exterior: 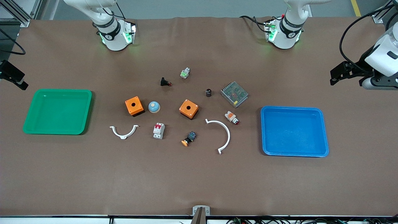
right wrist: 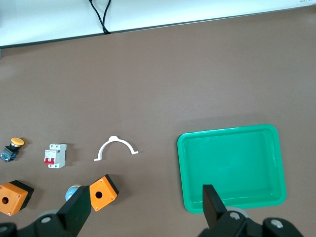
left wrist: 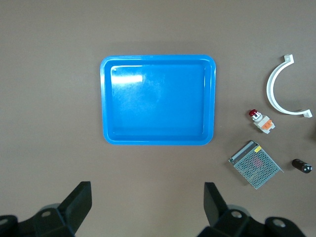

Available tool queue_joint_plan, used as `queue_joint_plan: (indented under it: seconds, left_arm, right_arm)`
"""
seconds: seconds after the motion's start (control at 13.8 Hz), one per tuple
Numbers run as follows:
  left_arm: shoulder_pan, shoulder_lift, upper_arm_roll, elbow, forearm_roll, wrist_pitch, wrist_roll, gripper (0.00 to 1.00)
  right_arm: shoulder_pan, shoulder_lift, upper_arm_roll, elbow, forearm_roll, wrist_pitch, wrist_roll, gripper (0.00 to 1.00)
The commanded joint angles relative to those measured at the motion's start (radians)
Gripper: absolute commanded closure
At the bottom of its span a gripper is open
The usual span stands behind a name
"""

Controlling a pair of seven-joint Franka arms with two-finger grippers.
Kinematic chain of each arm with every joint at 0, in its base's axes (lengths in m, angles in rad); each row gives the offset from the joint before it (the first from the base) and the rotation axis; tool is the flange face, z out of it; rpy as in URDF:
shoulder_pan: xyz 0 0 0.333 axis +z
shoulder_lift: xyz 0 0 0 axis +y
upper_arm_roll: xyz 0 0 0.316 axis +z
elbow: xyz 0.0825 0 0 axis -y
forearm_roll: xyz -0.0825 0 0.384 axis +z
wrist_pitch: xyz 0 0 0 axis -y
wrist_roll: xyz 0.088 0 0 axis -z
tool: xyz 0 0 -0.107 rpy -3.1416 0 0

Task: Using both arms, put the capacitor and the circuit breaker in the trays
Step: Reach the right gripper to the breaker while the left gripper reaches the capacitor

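The capacitor [exterior: 208,92], a tiny black cylinder, stands mid-table beside a grey mesh power supply [exterior: 234,94]; it also shows in the left wrist view [left wrist: 301,165]. The circuit breaker [exterior: 158,130], a white block with red toggles, lies nearer the front camera between two white curved clamps; it also shows in the right wrist view [right wrist: 55,155]. My left gripper [exterior: 335,76] [left wrist: 148,202] is open and empty, up over bare table at the left arm's end. My right gripper [exterior: 18,81] [right wrist: 147,205] is open and empty, up at the right arm's end near the green tray.
A blue tray [exterior: 293,130] [left wrist: 158,98] and a green tray [exterior: 57,110] [right wrist: 232,165] lie at the table's ends. Between them are two orange boxes [exterior: 134,105] [exterior: 188,109], a blue dome [exterior: 154,107], several push-buttons and two white clamps [exterior: 123,132] [exterior: 221,133].
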Motion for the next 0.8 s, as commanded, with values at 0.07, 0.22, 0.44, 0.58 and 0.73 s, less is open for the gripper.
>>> queue_joint_plan:
  seconds: [0.07, 0.22, 0.44, 0.58, 0.73]
  left_arm:
    - [0.000, 0.008, -0.006, 0.025, 0.015, -0.020, 0.001, 0.00]
    - [-0.009, 0.025, -0.008, 0.025, 0.022, -0.020, 0.000, 0.00]
    - [-0.056, 0.104, -0.035, 0.043, 0.016, -0.022, -0.020, 0.00]
    - [-0.122, 0.162, -0.058, 0.040, 0.021, -0.013, -0.196, 0.00]
    - [-0.190, 0.221, -0.060, 0.026, 0.019, 0.047, -0.308, 0.00]
  right_arm:
    - [-0.011, 0.009, 0.007, 0.022, -0.002, -0.014, 0.002, 0.00]
    - [-0.010, 0.009, 0.007, 0.022, 0.000, -0.014, 0.001, 0.00]
    - [0.001, 0.047, 0.010, 0.022, 0.000, -0.011, 0.007, 0.00]
    - [0.039, 0.084, 0.015, 0.020, 0.001, -0.014, 0.010, 0.00]
    - [0.094, 0.136, 0.015, 0.022, 0.001, -0.011, 0.013, 0.00]
